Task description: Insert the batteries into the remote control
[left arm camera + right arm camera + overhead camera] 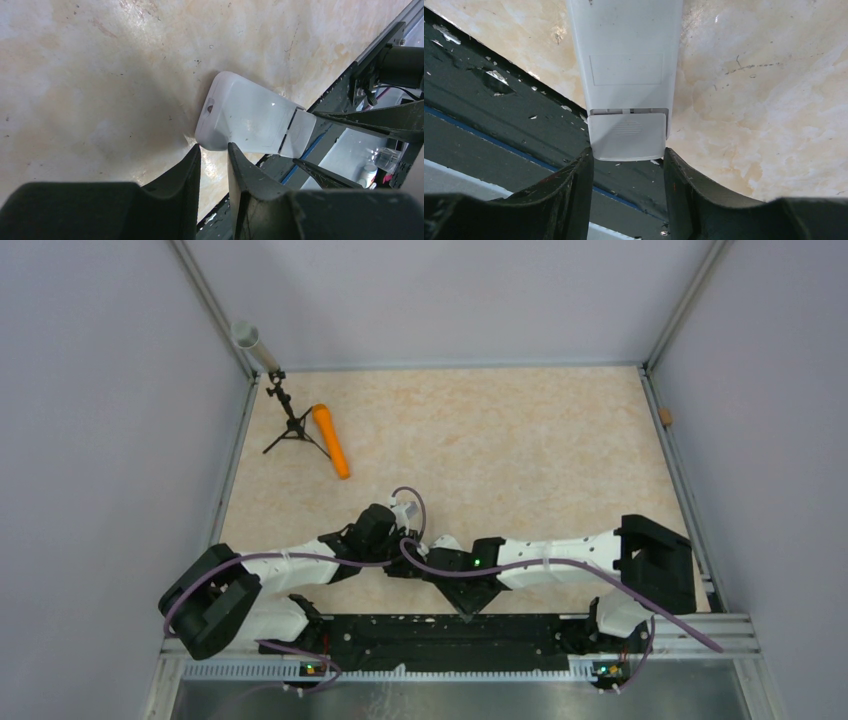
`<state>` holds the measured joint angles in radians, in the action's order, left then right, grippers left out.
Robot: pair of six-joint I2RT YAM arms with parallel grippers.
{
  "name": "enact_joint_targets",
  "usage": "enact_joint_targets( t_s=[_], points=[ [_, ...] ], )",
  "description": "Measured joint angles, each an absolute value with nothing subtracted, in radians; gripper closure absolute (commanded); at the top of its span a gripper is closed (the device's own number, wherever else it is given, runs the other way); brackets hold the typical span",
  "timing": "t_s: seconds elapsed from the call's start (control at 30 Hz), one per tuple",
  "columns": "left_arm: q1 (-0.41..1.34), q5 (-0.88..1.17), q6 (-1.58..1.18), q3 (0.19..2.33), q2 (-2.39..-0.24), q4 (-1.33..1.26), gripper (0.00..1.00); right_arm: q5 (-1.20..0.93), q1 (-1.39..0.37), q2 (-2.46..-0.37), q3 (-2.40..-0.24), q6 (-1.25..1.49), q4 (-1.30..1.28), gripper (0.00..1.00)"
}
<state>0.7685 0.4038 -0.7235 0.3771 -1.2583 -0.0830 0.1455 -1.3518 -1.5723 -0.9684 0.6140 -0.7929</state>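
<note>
We see the right gripper [628, 152] seemingly clamping the remote control [626, 50] endwise. Our left gripper [214, 146]: ajar, pinching it by a corner of the other end.

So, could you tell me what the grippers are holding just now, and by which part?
The right gripper grips the remote by the side edges of its battery cover. The left gripper holds a corner of the remote's other end.
</note>
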Motion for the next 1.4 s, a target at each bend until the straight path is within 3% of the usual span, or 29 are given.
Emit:
enact_joint_targets(
  t_s=[1.4],
  points=[
    [0.768, 0.435, -0.727, 0.377, -1.297, -0.113, 0.73, 0.132, -1.328, -1.599, -0.971, 0.594, -0.791, 0.88]
  ],
)
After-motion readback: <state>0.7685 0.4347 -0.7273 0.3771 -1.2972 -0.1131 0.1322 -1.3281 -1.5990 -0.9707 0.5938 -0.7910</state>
